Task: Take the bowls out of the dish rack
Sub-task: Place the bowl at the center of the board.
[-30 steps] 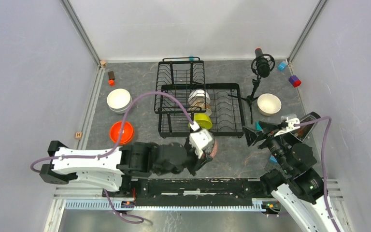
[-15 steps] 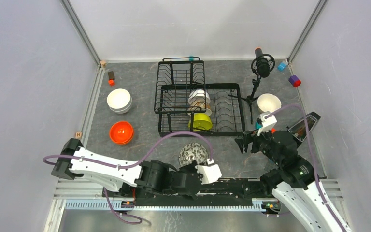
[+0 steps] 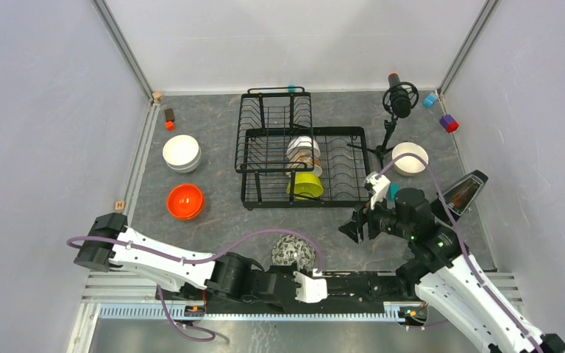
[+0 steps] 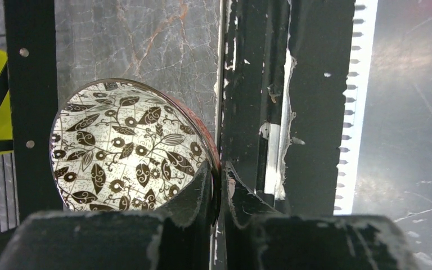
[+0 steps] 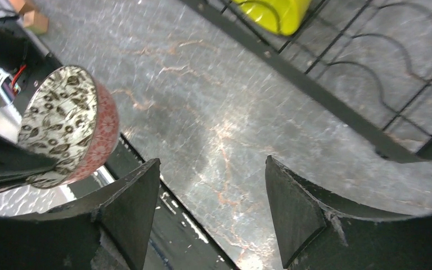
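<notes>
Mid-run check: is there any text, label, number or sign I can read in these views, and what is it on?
"H": on the small tan block at the table's left edge, top view; tiny, so read with some doubt.
Nothing else is readable: the patterned bowl carries only a leaf print, and the dish rack shows no label.

Left gripper (image 4: 218, 177) drawn back to the near edge with patterned bowl (image 3: 293, 251), right gripper (image 5: 211, 197) swung leftward
</notes>
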You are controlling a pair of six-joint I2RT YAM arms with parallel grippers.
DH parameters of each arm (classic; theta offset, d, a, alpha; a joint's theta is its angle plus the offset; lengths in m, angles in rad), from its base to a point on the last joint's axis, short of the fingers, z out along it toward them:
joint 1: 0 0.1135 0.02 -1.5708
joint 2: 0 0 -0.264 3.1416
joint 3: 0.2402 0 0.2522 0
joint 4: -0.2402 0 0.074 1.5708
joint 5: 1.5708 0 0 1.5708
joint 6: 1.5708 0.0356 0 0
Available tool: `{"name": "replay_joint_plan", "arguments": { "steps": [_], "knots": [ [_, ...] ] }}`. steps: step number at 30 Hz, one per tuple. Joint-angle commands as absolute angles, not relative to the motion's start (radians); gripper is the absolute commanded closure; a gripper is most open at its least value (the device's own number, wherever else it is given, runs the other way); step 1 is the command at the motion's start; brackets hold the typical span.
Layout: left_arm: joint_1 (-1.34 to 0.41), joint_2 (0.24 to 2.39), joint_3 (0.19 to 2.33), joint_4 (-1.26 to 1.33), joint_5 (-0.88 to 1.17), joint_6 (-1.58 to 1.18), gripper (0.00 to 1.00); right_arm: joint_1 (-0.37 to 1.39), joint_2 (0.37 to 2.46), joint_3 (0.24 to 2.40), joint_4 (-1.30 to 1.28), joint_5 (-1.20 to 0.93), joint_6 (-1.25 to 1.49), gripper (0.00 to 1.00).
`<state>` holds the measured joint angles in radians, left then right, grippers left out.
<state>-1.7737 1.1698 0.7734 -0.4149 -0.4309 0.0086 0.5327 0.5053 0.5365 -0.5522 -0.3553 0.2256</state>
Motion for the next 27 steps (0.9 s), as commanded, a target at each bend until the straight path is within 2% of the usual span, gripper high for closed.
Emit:
{"name": "replay_joint_plan", "arguments": {
  "steps": [1, 11, 21, 27],
  "knots": [
    [-1.78, 1.18, 0.72, -0.277, -0.426, 0.192, 0.98, 0.579, 0.59, 0.539, -0.524, -0.403, 0.188, 0.27],
    [-1.78, 1.196, 0.675, -0.217, -0.374, 0.322, 0.98, 0.792, 0.736, 0.624, -0.538, -0.246, 0.188, 0.3],
    [-1.781, 1.281, 0.714, -0.258, -0.293, 0.363, 0.98, 1.034, 0.815, 0.621, -0.432, -0.053, 0.327, 0.32],
    [-1.78, 1.296, 0.717, -0.219, -0.288, 0.378, 0.98, 1.104, 0.87, 0.588, -0.384, -0.006, 0.356, 0.33]
  ]
}}
